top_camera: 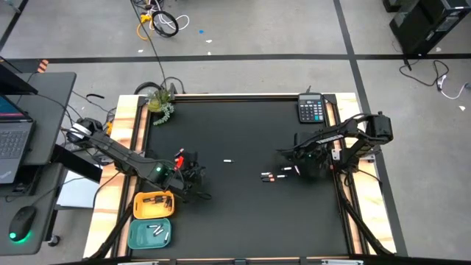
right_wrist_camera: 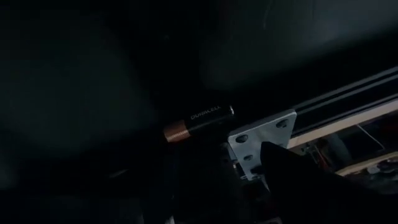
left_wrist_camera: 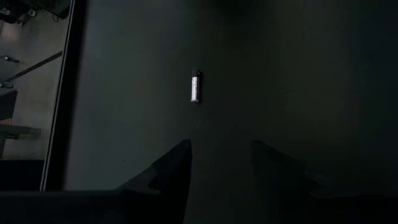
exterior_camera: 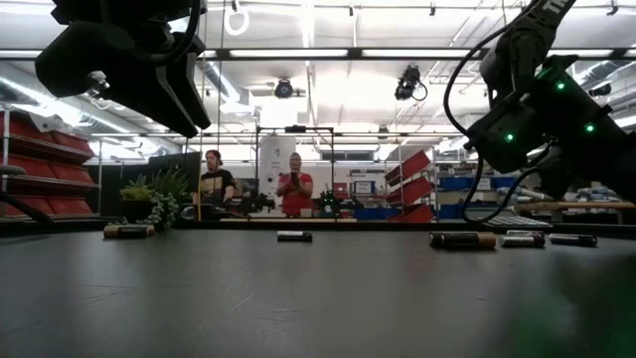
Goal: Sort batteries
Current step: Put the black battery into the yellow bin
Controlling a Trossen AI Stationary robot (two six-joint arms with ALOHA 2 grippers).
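Observation:
Batteries lie on the black mat (top_camera: pixel 243 213). One white battery (top_camera: pixel 228 160) lies near the middle; it also shows in the left wrist view (left_wrist_camera: pixel 195 87), ahead of my left gripper (left_wrist_camera: pixel 221 155), which is open and empty above the mat (top_camera: pixel 190 173). Several batteries (top_camera: pixel 276 175) lie right of centre. My right gripper (top_camera: pixel 296 158) hovers by them, open and empty. A dark battery with a copper end (right_wrist_camera: pixel 199 121) lies just ahead of its fingers (right_wrist_camera: pixel 289 174). In the low view three batteries (exterior_camera: pixel 462 240) lie flat below the right gripper (exterior_camera: pixel 542 119).
A yellow tray (top_camera: pixel 153 205) holding dark batteries and a teal tray (top_camera: pixel 151 234) holding white ones stand at the near left. A calculator (top_camera: pixel 311 109) lies at the far right and a small plant (top_camera: pixel 158 99) at the far left. People stand in the room behind (exterior_camera: pixel 294 189).

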